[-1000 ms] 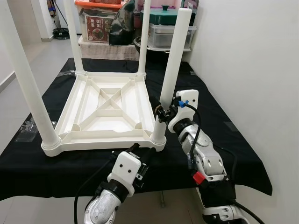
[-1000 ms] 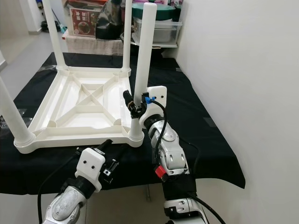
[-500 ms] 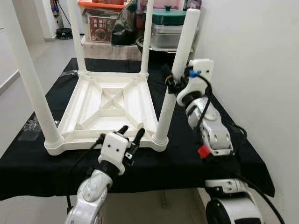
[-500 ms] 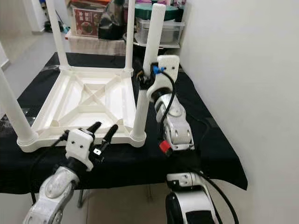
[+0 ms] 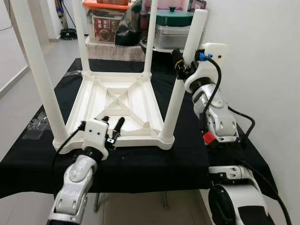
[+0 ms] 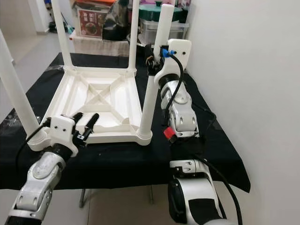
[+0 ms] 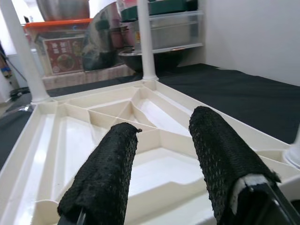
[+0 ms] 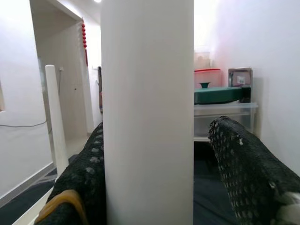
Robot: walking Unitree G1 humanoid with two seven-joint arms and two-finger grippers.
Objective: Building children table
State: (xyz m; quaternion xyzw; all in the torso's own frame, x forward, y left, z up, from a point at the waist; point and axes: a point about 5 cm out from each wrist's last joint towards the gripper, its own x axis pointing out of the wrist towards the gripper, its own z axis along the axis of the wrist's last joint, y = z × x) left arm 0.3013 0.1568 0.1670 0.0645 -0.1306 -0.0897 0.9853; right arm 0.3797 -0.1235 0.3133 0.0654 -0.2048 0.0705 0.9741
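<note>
**Pincer on the leg of an upturned children's table**

The right pincer (image 5: 182, 65) reaches high on the near right leg (image 5: 180, 89) of a white plastic children's table (image 5: 117, 101), its two black fingers (image 8: 243, 168) set on either side of the post; whether they press it or merely flank it cannot be told. The table lies upside down on a surface draped in black cloth (image 5: 211, 154), four legs pointing up, the ribbed underside facing the camera. The left pincer (image 5: 111, 130) hovers at the table's near edge with its fingers (image 7: 108, 173) parted and nothing between them, pointing across the underside. Behind the surface stand storage boxes (image 5: 108, 21) and a green-lidded container (image 5: 168, 21), beside a white wall (image 5: 258, 70).
</note>
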